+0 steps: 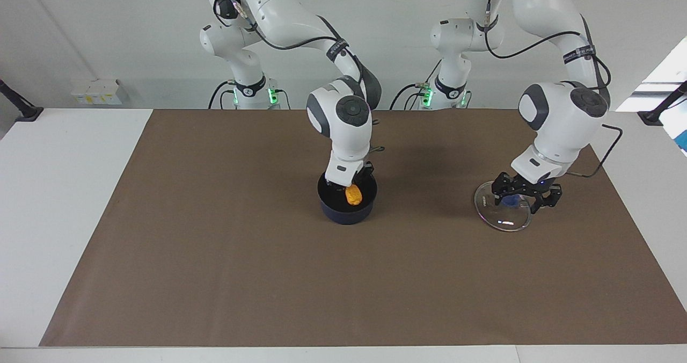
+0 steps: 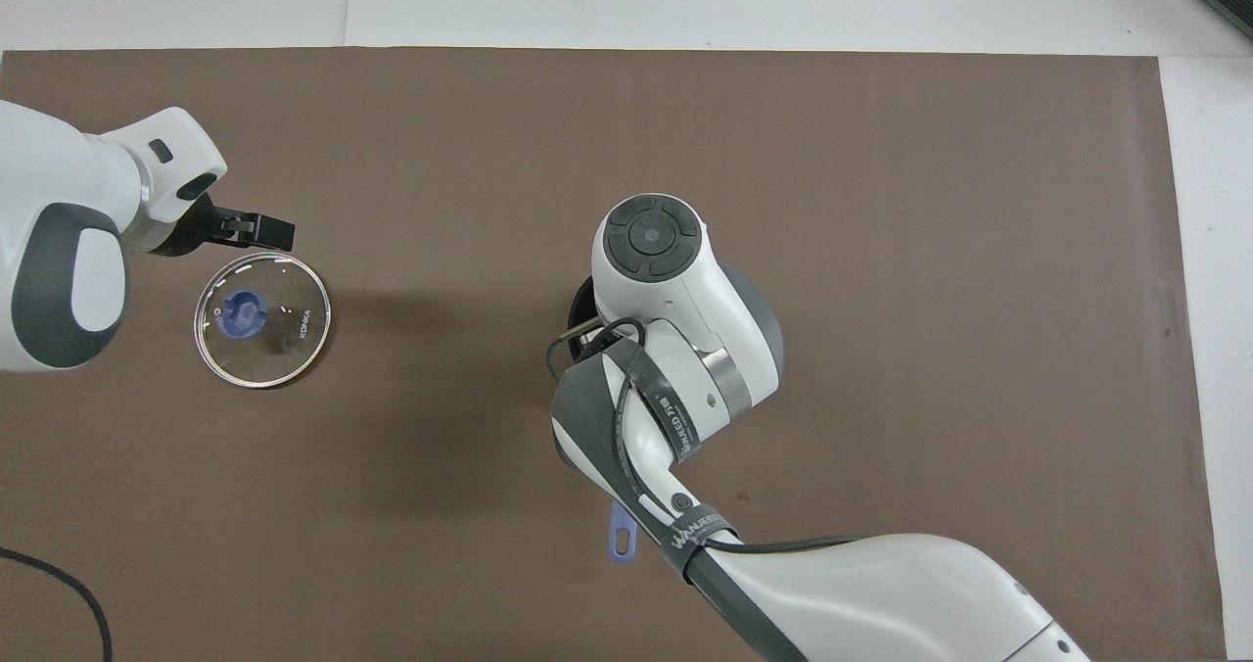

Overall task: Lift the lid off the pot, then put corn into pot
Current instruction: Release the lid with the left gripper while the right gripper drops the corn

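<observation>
- Facing view: the right gripper (image 1: pixel 350 187) reaches down into the pot (image 1: pixel 346 203), letting go of the corn (image 1: pixel 353 195), which sits just inside the pot's rim. Toward the left arm's end of the table, well apart from the pot, the lid (image 1: pixel 503 206) lies flat on the brown mat (image 1: pixel 214 255); the left gripper (image 1: pixel 528 197) hangs spread above its rim.
- Overhead view: the right arm hides most of the pot, leaving its handle (image 2: pixel 621 539) showing. The left gripper (image 2: pixel 256 230) stands released over the lid's (image 2: pixel 262 321) rim.
</observation>
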You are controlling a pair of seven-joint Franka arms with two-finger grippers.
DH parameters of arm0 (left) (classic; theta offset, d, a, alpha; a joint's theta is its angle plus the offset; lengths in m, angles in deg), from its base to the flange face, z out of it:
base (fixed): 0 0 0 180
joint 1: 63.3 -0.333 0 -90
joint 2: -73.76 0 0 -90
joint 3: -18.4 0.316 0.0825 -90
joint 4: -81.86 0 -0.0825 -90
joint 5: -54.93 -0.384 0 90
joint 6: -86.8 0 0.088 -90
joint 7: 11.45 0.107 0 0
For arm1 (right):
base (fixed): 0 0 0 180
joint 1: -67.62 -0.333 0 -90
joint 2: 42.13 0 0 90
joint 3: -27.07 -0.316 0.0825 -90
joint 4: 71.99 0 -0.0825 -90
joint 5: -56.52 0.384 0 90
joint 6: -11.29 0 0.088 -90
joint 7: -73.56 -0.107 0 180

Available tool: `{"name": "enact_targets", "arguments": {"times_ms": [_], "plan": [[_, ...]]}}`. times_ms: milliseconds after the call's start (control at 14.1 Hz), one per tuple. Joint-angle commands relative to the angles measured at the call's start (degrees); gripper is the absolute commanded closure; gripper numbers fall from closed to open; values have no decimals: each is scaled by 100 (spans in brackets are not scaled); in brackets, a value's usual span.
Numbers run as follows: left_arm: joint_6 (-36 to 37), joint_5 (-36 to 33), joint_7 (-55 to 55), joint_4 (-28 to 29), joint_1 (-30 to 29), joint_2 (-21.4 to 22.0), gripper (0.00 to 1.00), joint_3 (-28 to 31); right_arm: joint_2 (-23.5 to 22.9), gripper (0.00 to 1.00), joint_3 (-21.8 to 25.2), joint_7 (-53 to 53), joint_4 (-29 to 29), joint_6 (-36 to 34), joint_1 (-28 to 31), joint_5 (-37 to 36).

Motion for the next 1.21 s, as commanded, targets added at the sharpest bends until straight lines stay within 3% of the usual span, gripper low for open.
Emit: {"name": "enact_targets", "arguments": {"times_ms": [0,142,497,781,1136], "plan": [[930,30,-255,-650,-3,-14,0,48,168,4,-16,177,-210,158,80,106],[1581,-5,-229,-1047,-56,47,0,74,159,0,-8,142,-122,167,124,35],[2304,-32,-167,-996,-118,741,0,83,377,0,80,133,107,387,641,35],[2603,-181,-194,-1084,-118,935,0,127,939,0,150,124,90,255,1019,-26],[3333,-461,-133,-1664,-39,1014,0,75,1765,0,142,185,107,-605,1617,-149]]}}
